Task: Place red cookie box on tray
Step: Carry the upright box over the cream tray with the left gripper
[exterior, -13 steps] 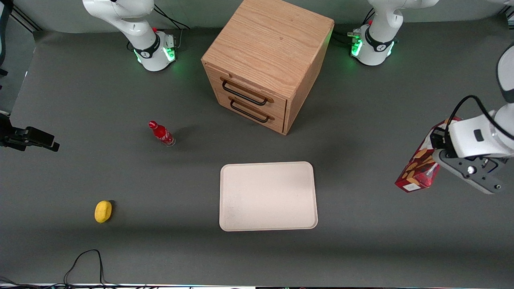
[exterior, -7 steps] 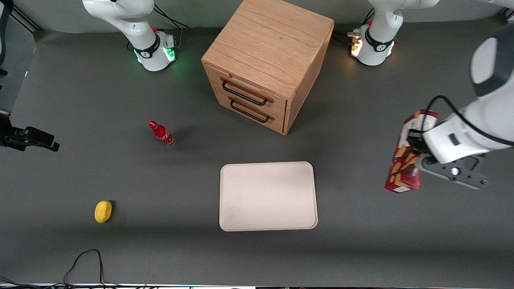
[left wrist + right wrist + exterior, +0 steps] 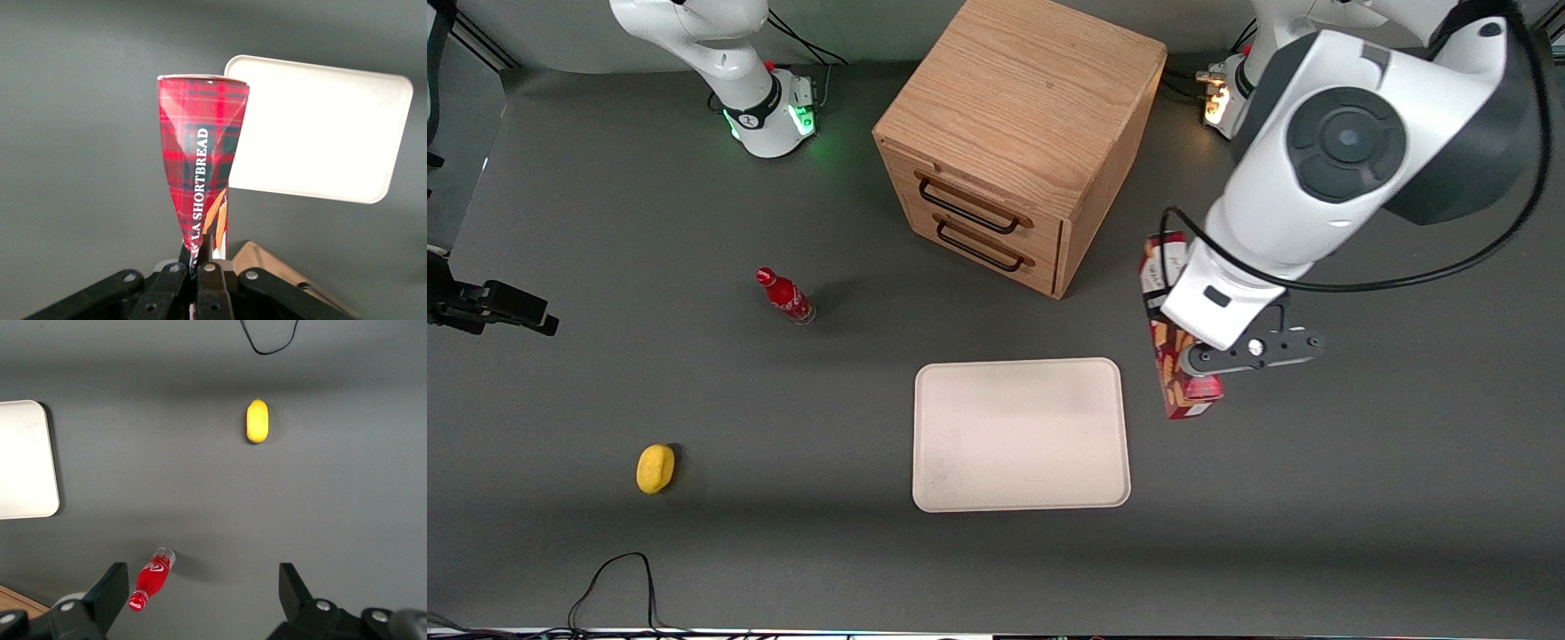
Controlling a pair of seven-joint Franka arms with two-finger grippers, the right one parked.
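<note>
Long dark-red tartan cookie box (image 3: 1179, 382): clamped in the hand (image 3: 1170, 313), carried just beside the pale cream rectangular tray (image 3: 1020, 434). Transport step is judged in hand. Sideways travel over the tray, then lowering, is required.

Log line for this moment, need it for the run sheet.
phase: carry | claw: shut on red cookie box, airborne beside tray, toward working arm's end | tray: nothing on it | placed: not yet

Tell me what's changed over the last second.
The gripper, shut on the red cookie box, carried it from the working arm's end of the table to just beside the tray, not yet over it. Tray, cabinet, bottle and yellow object stayed put.
</note>
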